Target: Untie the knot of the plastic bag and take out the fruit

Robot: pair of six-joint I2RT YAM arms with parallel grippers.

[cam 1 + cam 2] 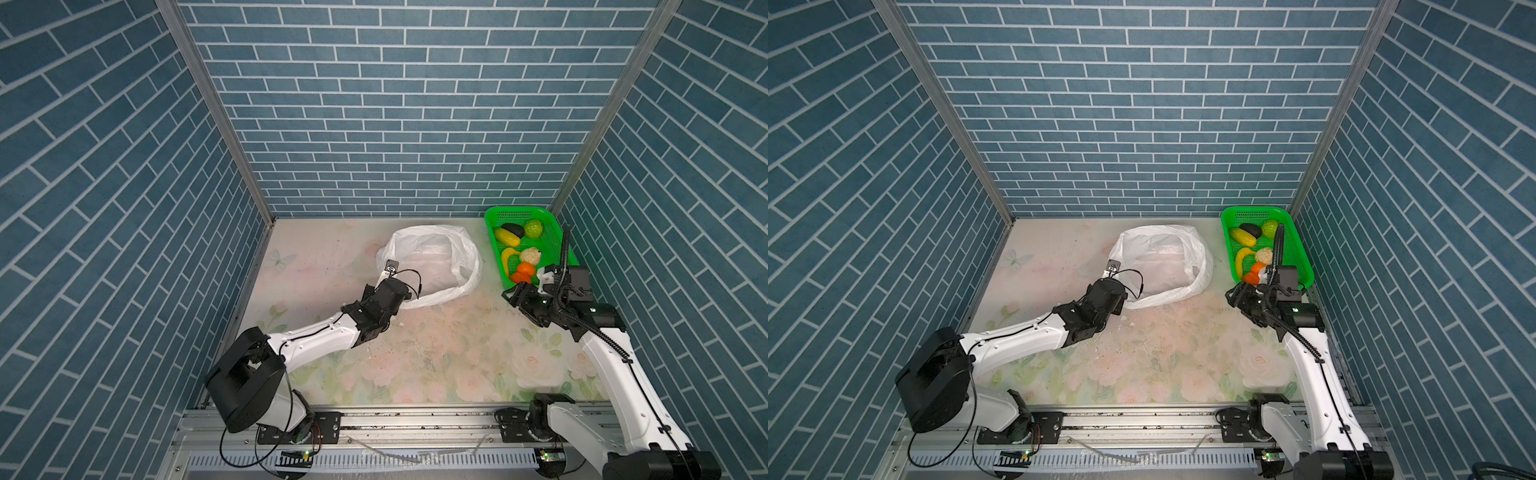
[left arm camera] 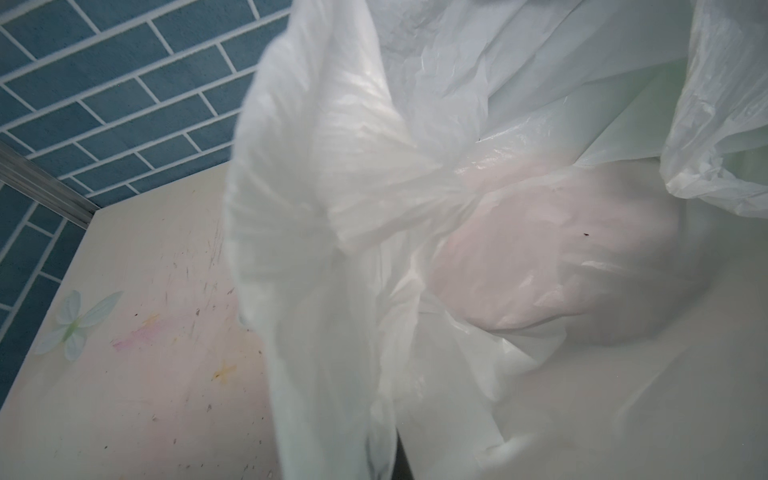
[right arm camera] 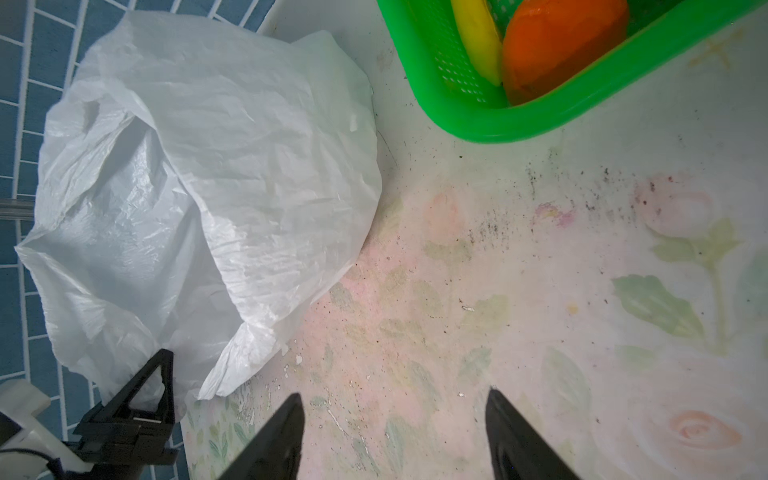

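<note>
Left gripper [image 1: 390, 268] is clamped tight on the near-left rim of the bag [image 1: 432, 245], holding that edge up off the table [image 1: 415, 353]. In its wrist view the film bunches right at the lens and the fingers are mostly hidden. The bag sits mid-table toward the far side, mouth gaping, with no knot visible in both top views. Nothing solid shows inside. Pinkish patches through the film look like the table print, but I can't be sure. Right gripper [image 3: 395, 392] hangs well above bare table just near of the basket [image 1: 517, 210], jaws wide apart with nothing between them. The basket, in the far right corner, holds the fruit [image 1: 530, 255]: I count seven pieces, orange ones at the near end, dark and green at the far end. Judged step: unloading looks finished or on its last check. The next move likely calls for a look into the bag for leftovers, then the left letting go of the film and both arms backing off.
</note>
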